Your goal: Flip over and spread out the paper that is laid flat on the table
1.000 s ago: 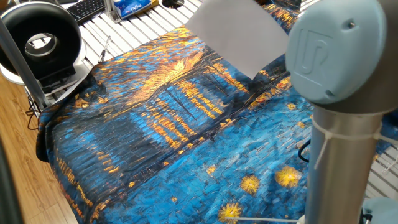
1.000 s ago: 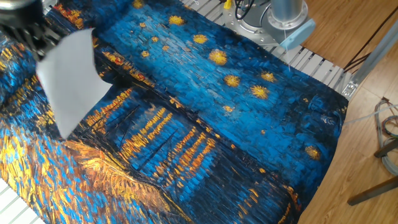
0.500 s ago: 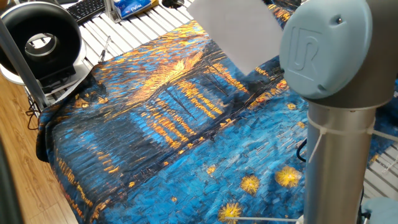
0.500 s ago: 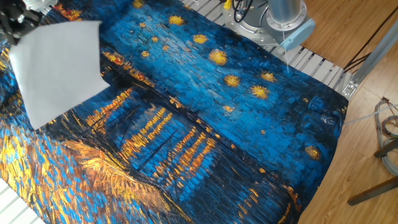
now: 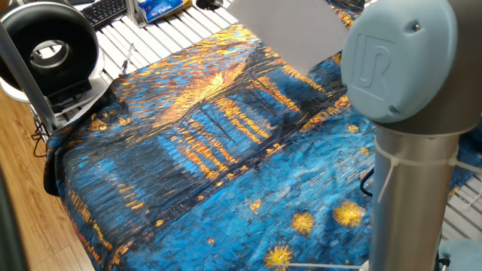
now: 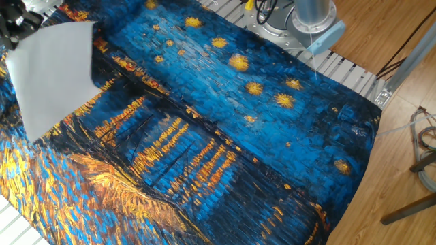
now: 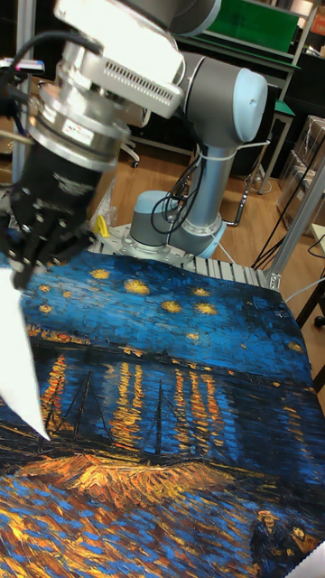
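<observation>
Paper (image 6: 51,71): since a second ago it has stayed broad, hanging below your fingers.
Gripper (image 7: 27,262): pinching paper's top edge.
Table (image 6: 225,136): paper not yet spread.

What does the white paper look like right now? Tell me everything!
The plain white rectangular sheet of paper is thin, blank and unmarked. It is lifted off the blue and orange painted cloth on the table, hanging tilted in the air and casting a shadow. The robot's black hand pinches it at its upper edge, near a corner. A pointed lower corner dangles toward the cloth; whether it touches is unclear.
</observation>
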You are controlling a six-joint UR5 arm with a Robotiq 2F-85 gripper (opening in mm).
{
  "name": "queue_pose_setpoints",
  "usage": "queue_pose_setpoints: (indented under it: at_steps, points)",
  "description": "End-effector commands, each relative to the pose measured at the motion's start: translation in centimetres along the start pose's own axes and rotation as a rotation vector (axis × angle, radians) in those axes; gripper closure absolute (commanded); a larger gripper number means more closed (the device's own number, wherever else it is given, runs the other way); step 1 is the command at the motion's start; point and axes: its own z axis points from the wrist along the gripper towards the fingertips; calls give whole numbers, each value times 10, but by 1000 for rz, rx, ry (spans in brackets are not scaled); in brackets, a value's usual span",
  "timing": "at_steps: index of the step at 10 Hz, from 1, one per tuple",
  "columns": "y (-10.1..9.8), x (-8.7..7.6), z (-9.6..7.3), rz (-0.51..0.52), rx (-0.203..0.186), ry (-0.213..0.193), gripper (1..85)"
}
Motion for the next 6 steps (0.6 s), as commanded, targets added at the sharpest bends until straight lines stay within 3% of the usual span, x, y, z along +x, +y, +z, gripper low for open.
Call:
queue_pose_setpoints:
  at_steps: [1,3,4,6]
  points:
    - [66,-21,16,189,-156,-64,847]
    - [111,-28,15,290,-240,-60,847]
    - [125,-30,17,319,-259,-58,847]
    - [135,-26,25,341,-254,-43,847]
